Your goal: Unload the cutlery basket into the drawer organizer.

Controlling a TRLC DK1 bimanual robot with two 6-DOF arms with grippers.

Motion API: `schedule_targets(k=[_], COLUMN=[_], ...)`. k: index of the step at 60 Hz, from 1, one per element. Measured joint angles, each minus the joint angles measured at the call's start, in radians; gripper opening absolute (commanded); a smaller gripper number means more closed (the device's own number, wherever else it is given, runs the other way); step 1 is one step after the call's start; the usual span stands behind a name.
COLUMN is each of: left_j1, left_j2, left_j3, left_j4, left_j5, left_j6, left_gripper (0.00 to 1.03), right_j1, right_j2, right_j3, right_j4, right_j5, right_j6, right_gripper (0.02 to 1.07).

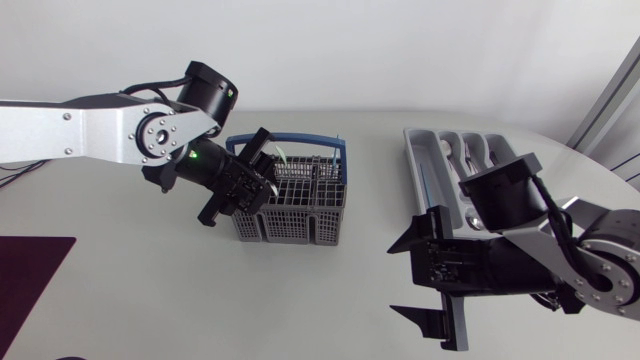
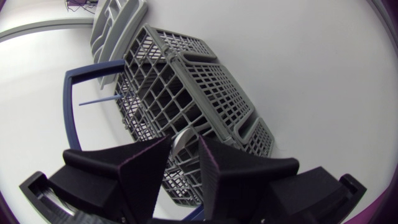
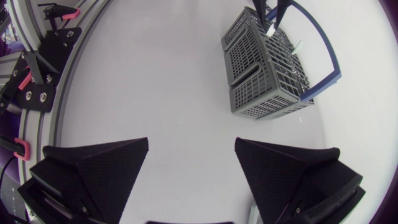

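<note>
Conceivably the slim silver cutlery piece [image 2: 185,150], clamped by the left gripper [image 2: 185,138] at the 9 o'clock end of the blue-handled grey lattice basket [image 1: 300,215], could snag and tip it, while the right gripper [image 3: 193,155], fingers wide apart, hangs by the grey organizer tray [image 1: 450,150] at 3 o'clock.

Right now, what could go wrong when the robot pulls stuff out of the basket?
The left gripper seems to pinch a silver piece; if it sticks, the basket could lift or tip. The upright blue handle stands close by and might catch the gripper.
</note>
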Motion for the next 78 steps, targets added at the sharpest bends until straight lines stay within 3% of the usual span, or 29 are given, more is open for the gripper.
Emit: schedule_targets(k=[11,21,30,57,78], left_j1=[0.0,0.0,0.0,0.0,0.0], left_j2=[0.019,0.029,0.037,0.031,-0.081], left_j3=[0.016,0.034,0.037,0.05,0.05], left_j4=[0.0,0.001,0.003,0.004,-0.032], left_j5=[-0.008,-0.018,-0.023,-0.026,-0.038], left_j6=[0.013,0.019,0.019,0.019,0.019], left_gripper=[0.45,0.28,0.19,0.18,0.18], right_j1=[-0.01,-0.016,-0.019,-0.019,0.016], right_j2=[0.0,-0.004,-0.006,-0.032,-0.079], right_j3=[-0.004,-0.014,-0.018,-0.018,-0.018], right_j4=[0.009,0.011,0.011,0.011,-0.01], right_j5=[-0.006,-0.007,-0.007,-0.018,-0.014], right_j6=[-0.001,-0.015,-0.015,-0.015,-0.005], right_gripper=[1.02,1.02,1.02,1.02,1.02])
